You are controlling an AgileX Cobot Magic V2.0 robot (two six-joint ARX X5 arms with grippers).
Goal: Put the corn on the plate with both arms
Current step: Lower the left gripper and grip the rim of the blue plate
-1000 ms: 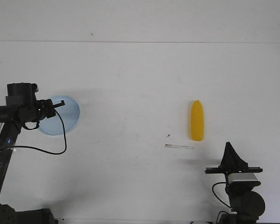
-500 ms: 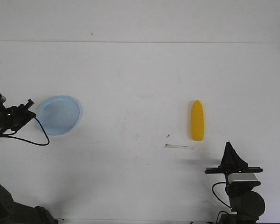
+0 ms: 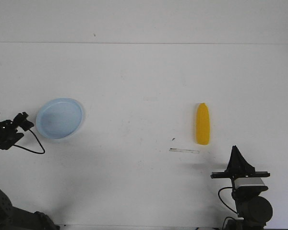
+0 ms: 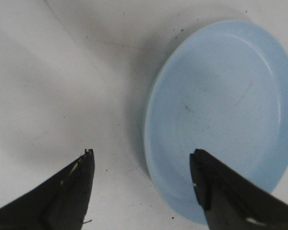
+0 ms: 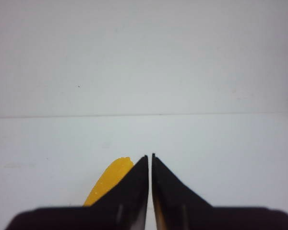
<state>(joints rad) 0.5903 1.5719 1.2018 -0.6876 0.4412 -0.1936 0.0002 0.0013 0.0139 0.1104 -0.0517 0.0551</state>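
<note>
In the front view the plate (image 3: pixel 60 118) lies on the white table (image 3: pixel 144 86) at about 9 o'clock from the table's middle, and the corn (image 3: pixel 203 123) lies at about 3 o'clock, well apart from the plate, with its narrow end pointing to 12 o'clock. The plate holds nothing. A short thin strip (image 3: pixel 184 151) lies on the table just near the corn, at about 7 o'clock from it.

The left gripper (image 3: pixel 23 120) is at the left edge of this view, beside the plate at its 9 o'clock side. From here its fingers are too small to judge. The left wrist view shows what the front view does not: the left gripper (image 4: pixel 141 160) has its two fingers spread wide, with nothing between them, and the plate (image 4: pixel 230 96) appears beyond one finger. It is not possible to tell if that finger touches the rim.

The right gripper (image 3: pixel 238 160) is low at the right, at 5 o'clock from the corn and apart from it. In the right wrist view the right gripper (image 5: pixel 150 157) has its fingers pressed together with only a thin slit, holding nothing. The corn (image 5: pixel 110 179) is partly hidden behind them there; only one end shows.
</note>
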